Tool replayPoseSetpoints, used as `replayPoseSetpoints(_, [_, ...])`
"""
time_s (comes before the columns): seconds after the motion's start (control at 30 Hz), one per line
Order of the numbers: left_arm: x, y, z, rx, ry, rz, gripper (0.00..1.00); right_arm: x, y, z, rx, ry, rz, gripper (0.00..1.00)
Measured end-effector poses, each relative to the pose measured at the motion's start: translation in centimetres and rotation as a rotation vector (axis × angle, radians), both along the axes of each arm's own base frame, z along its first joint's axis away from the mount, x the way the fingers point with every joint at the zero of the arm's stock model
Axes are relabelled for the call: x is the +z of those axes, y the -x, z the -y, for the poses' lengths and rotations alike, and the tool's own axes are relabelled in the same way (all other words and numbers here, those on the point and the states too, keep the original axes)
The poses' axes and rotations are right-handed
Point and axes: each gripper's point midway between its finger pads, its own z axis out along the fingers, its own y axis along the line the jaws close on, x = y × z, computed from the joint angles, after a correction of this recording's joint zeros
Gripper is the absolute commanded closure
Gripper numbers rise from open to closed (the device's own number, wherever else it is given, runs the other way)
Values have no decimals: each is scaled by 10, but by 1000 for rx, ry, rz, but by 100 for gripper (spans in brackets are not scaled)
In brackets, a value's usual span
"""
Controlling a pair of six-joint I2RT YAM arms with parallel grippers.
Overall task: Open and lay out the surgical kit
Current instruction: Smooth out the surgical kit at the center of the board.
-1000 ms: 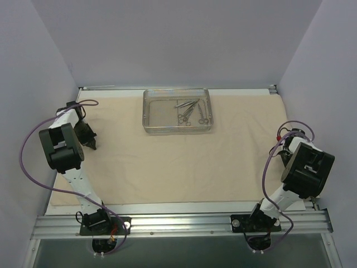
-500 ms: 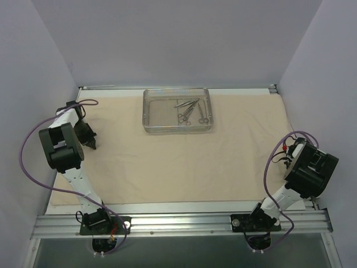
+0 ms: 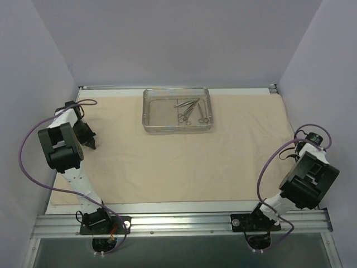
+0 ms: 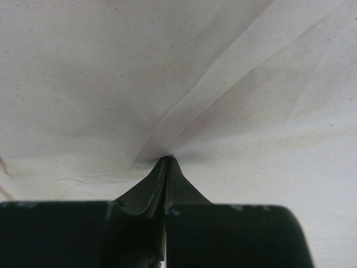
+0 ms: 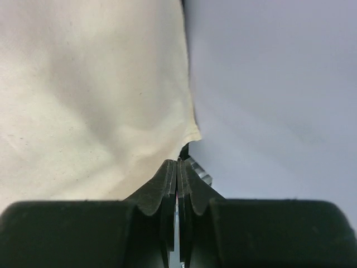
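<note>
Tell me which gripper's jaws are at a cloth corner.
The right gripper: a corner of the cloth wrap lies by its shut jaws. The left gripper pinches a fold within the sheet.

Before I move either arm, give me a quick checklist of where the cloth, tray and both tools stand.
1. Cloth spread out flat: ok.
2. Tray upright on the cloth, far side: ok.
3. Instruments laid out on the cloth: not ok, all lie in the tray.
4. Left tool free of the cloth: not ok, shut on a fold.
5. Right tool free of the cloth corner: cannot tell; shut right beside it.
</note>
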Motion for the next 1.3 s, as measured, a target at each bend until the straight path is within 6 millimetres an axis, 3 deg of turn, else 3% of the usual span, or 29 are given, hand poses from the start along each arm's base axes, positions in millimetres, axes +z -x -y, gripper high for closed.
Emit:
replayPoseSetpoints(0.1, [0,0,0,1,1,0,98,11,-10,3,17,20,39,100])
replayPoseSetpoints(0.37, [0,0,0,2,6,2,98,-1,-4,-6,33,-14,3,100])
replayPoseSetpoints(0.6, [0,0,0,3,7,2,98,-25,29,-24,53,-64,-108,100])
replayPoseSetpoints(0.93, [0,0,0,3,6,1,98,-24,87,-20,-72,-41,-216,100])
replayPoseSetpoints(1.07, [0,0,0,3,6,1,98,-12,61,-18,-36,-19,-141,100])
replayPoseSetpoints(1.2, [0,0,0,3,6,1,98,15,6,-4,30,41,-28,100])
replayPoseSetpoints(1.3, [0,0,0,3,7,1,98,34,-39,-5,96,73,72,100])
